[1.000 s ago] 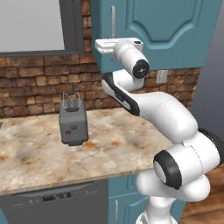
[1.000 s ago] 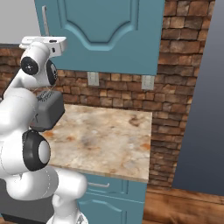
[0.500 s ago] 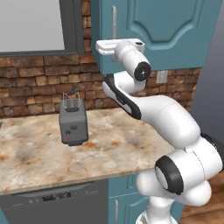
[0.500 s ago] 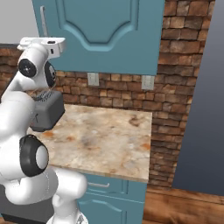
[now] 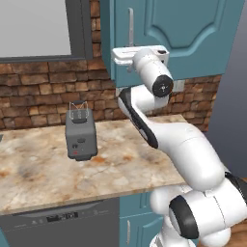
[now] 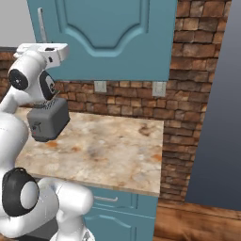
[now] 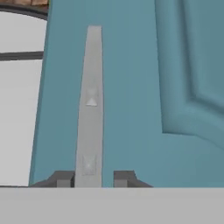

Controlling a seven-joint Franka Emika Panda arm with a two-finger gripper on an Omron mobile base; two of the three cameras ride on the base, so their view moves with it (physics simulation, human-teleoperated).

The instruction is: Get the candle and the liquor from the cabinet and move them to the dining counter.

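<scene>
Now your pincer is open around the silver bar handle of the cabinet, door slightly open. Pull straight back toward 6 o'clock, keeping the handle centred; candle and liquor presumably sit hidden inside.

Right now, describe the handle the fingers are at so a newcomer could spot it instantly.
Start at the teal wall cabinet above the marbled counter that carries the dark toaster. Its raised-panel door is slightly open, and a slim silver bar handle runs vertically near the door's left edge. It is the one bright metal strip on that flat teal face, and the fingers straddle its lower end.
</scene>
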